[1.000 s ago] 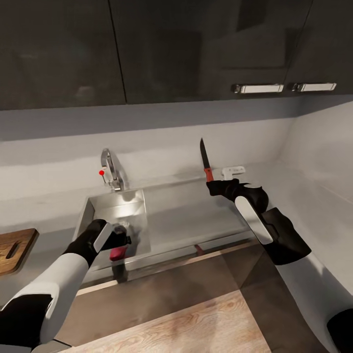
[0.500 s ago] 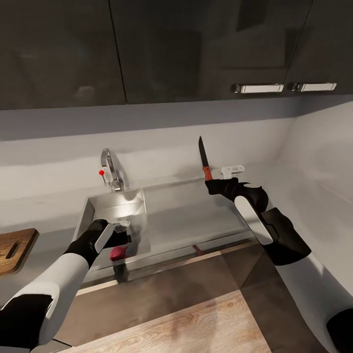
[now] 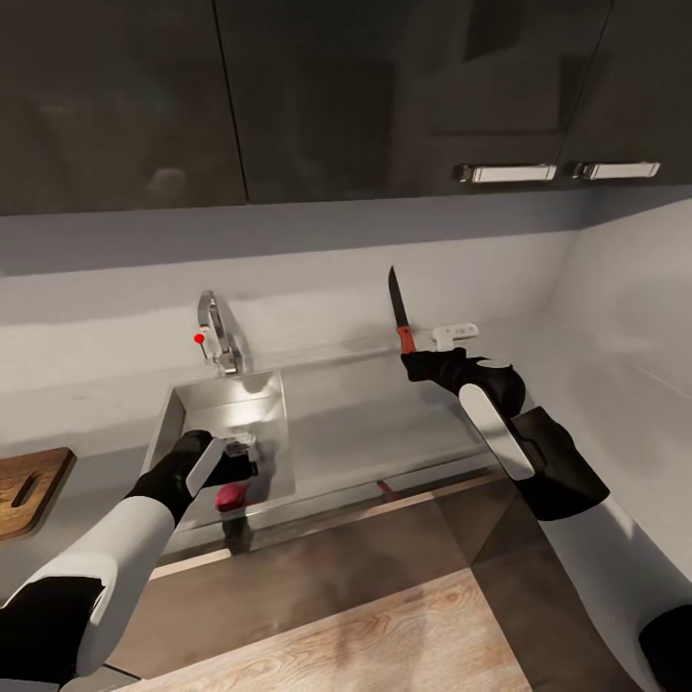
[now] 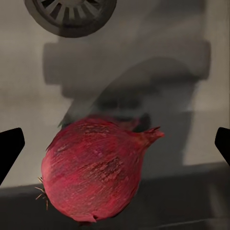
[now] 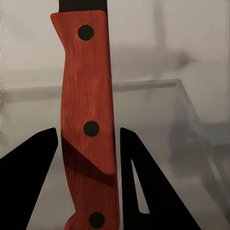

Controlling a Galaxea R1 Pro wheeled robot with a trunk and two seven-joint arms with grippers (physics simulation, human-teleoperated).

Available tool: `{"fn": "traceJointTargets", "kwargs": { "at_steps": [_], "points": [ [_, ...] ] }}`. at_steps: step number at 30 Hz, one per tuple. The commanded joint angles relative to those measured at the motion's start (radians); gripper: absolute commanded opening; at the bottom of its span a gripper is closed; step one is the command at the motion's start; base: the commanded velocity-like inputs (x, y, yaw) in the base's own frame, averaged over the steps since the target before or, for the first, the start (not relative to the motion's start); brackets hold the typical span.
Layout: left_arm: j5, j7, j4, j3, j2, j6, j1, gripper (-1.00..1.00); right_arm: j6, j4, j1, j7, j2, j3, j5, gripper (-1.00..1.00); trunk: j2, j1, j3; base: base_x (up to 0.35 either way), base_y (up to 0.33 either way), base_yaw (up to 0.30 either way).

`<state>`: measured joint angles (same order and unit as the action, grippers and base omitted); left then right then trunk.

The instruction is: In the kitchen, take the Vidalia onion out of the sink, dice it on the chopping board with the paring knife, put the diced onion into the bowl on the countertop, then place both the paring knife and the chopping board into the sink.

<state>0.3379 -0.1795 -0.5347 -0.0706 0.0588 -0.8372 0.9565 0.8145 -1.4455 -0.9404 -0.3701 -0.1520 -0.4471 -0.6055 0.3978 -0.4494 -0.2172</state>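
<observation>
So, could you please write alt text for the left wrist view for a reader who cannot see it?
A red-skinned onion lies on the grey steel floor of the sink, between the two dark fingertips of the open left hand, which do not touch it. The round dark drain sits beyond the onion.

Pretty soft, even lighting is seen, nothing harsh. Faint reflections are picked up on the glossy black cabinets (image 3: 288, 96). A blurry shadow is cast inside the sink (image 4: 201, 96). Renders are slightly smeared overall.
</observation>
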Motion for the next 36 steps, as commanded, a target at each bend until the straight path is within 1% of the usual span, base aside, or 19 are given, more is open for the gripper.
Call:
{"fn": "traceJointTargets", "kwargs": {
  "at_steps": [1,10,26,36],
  "points": [
    [0.010,-0.008,0.000,-0.007,0.001,-0.004,0.001,1.00,0.002,-0.001,-0.001,-0.010,0.000,-0.002,-0.010,-1.00,0.002,-0.001,-0.003,0.000,0.000,0.000],
    [0.010,-0.011,0.019,-0.008,0.004,-0.015,0.001,1.00,0.002,-0.001,-0.001,-0.010,0.002,-0.002,-0.010,-1.00,0.002,-0.001,-0.014,0.000,0.000,0.000],
    [0.010,-0.011,0.019,-0.008,0.006,-0.014,0.001,1.00,0.002,-0.001,-0.001,-0.010,0.002,-0.002,-0.010,-1.00,0.002,-0.001,-0.037,0.000,0.000,0.000],
    [0.010,-0.006,0.012,-0.007,0.006,-0.013,0.001,1.00,0.002,-0.001,-0.001,-0.010,0.002,-0.002,-0.010,-1.00,0.002,-0.001,-0.040,0.006,0.000,0.000]
  ]
}}
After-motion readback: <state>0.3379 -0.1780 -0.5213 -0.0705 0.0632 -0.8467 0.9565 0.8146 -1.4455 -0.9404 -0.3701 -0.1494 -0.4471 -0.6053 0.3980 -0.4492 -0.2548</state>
